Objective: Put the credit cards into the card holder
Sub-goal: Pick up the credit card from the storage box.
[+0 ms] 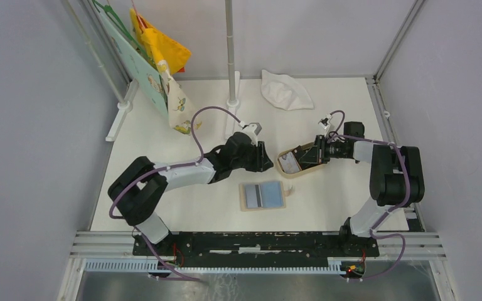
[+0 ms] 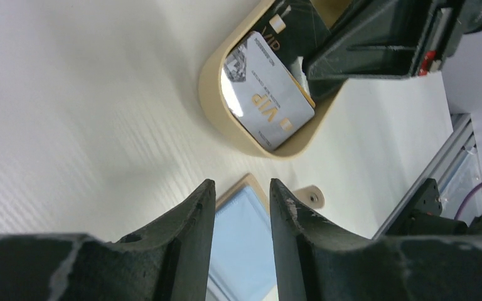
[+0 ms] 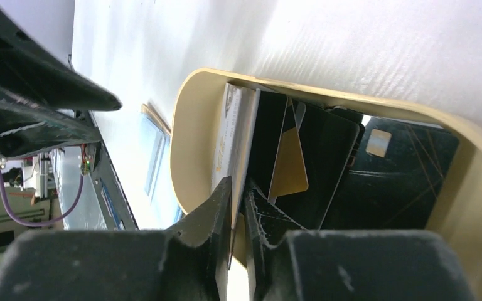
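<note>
Furthest to the left, a bunch of yellow and pale green printed fabric pieces [image 1: 160,56] is seen hanging over the far corner of the white table top [image 1: 163,144]. A slim grey upright pole [image 1: 230,56] is planted to their right.

Next, the left gripper [image 2: 243,185] is held low over the table, pointing toward the right. Its jaws are parted about halfway and nothing is held between them. Near its tips, on the side toward the arm bases, the small beige folding card holder [image 1: 263,195] is laid open and flat, with its light blue pocketed lining turned up and its snap tab stuck out at the right side. A crumpled white cloth [image 1: 285,91] is seen by the far edge, well apart from the rest.

To the right of the holder, and apart from it, a tan oval shallow tray [image 2: 208,94] is found, and the credit cards [image 1: 292,164] are gathered in it. A thin rectangular grey-white plastic card [image 2: 267,94] printed VIP is tilted at the left end, with a gold-orange card [image 3: 289,166] and black cards [image 3: 408,188] beyond it.

The right gripper [image 3: 238,183] is set into the tray from the right. Its jaws are drawn nearly together on the edge of a black card, which is pinched between them.
</note>
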Motion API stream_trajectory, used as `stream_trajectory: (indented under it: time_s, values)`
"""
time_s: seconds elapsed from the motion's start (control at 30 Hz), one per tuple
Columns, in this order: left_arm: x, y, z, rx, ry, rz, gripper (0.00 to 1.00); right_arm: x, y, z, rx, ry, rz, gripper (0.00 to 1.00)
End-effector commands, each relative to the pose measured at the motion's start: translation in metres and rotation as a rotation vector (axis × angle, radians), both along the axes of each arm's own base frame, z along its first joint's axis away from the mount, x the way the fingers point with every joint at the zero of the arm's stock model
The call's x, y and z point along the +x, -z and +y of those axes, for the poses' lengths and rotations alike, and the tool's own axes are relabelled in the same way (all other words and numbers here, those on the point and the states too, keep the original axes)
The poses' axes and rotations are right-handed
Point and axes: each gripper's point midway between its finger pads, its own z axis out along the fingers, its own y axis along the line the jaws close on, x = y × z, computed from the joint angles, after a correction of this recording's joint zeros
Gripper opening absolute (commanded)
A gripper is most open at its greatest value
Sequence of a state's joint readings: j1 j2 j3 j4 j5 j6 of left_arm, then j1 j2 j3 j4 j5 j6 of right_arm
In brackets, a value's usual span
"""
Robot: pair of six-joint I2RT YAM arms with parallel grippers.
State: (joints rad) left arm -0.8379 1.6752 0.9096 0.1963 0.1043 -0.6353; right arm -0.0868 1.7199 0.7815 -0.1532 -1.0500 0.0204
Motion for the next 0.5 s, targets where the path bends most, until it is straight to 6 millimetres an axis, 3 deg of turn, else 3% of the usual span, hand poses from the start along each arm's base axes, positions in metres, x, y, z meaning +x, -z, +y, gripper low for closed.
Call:
stream_trajectory:
  time_s: [0.0,0.13,0.3,0.4,0.47]
  values:
    - [-0.013,-0.054,0.006,-0.106,0.018,-0.141,0.44,0.014,-0.017,-0.009,-0.034,0.023,-0.094,0.13]
    - [-0.036,-0.081,0.018,-0.176,0.040,-0.206,0.44,0.019,-0.020,-0.018,-0.080,0.063,-0.120,0.05]
    - [-0.060,-0.122,0.043,-0.314,0.037,-0.315,0.44,0.026,-0.042,-0.036,-0.157,0.090,-0.255,0.02]
    - [-0.076,-0.148,0.062,-0.417,0.033,-0.392,0.52,0.022,-0.064,-0.034,-0.153,0.067,-0.355,0.01]
    - [-0.084,-0.162,0.073,-0.468,0.029,-0.435,0.61,0.013,-0.083,-0.022,-0.085,0.003,-0.446,0.00]
